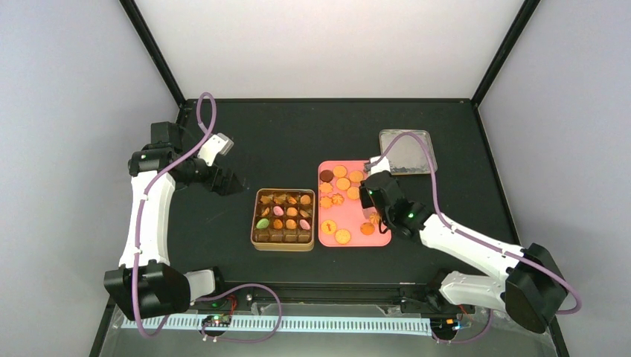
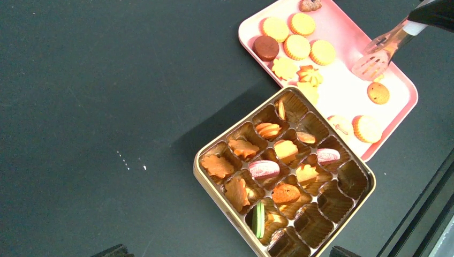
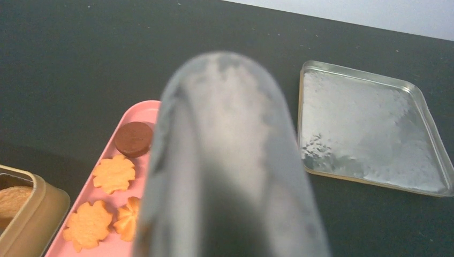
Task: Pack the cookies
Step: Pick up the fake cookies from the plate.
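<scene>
Though blurry, tongs (image 3: 230,160) before cookies (image 3: 113,174), tray (image 3: 147,110)

Cookies (image 1: 342,182) on tray (image 1: 350,216), right of tin (image 1: 283,246)

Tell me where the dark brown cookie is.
In the top view the dark brown cookie sits in the pink tray's far-left corner, next to a round orange cookie.

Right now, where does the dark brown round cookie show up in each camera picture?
Top external: dark brown cookie at the pink tray's far left corner.
Left wrist: upper middle, same tray corner.
Right wrist: left of centre, at the tray's top end.
Shared landmark: the pink tray.
</scene>
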Controlling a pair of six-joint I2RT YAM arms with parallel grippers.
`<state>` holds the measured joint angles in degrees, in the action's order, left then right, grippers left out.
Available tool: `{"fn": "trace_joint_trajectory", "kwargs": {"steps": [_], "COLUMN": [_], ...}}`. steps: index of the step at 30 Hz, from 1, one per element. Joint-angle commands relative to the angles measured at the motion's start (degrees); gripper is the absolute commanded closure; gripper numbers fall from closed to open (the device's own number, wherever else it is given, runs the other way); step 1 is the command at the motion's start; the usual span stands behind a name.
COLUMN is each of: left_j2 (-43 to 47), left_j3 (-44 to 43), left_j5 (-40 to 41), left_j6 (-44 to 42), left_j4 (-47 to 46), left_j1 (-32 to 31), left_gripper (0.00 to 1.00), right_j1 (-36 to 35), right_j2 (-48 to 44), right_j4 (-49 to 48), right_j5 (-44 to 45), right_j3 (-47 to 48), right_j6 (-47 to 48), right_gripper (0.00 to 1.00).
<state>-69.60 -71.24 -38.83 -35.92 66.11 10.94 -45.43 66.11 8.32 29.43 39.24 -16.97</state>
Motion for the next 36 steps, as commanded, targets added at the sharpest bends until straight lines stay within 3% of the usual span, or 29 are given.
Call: {"fn": "trace_joint_trajectory", "kwargs": {"steps": [1, 9, 21, 36], "left_j2": [0.21, -0.22, -0.43, 0.02], "left_j3": [-1.88, -1.53, -2.16, -2.90], "left_j5": [-0.98, -1.06, -0.86, -0.58], "left_j6": [-0.74, -0.99, -1.07, -0.86], "left_j4": [1.05, 0.89, 1.28, 1.66], "left_j1": [0.58, 0.63, 0.64, 0.58], "left_gripper": [0.01, 0.01, 0.01, 0.01], "right_j1": [0.55, 0.76, 0.74, 0.76], "right_j2": [-2.10, -1.09, -1.83, -5.35], "right_j4": [-0.77, 0.98, 0.93, 1.36], "right_j5": [3.20, 3.09, 2.22, 2.15], "right_j3": [-1.63, -1.24, 0.33, 3.60], "right_j6": [-2.22, -4.20, -3.96, -1.58], "right_gripper": [0.61, 0.66, 0.99, 0.99]}}
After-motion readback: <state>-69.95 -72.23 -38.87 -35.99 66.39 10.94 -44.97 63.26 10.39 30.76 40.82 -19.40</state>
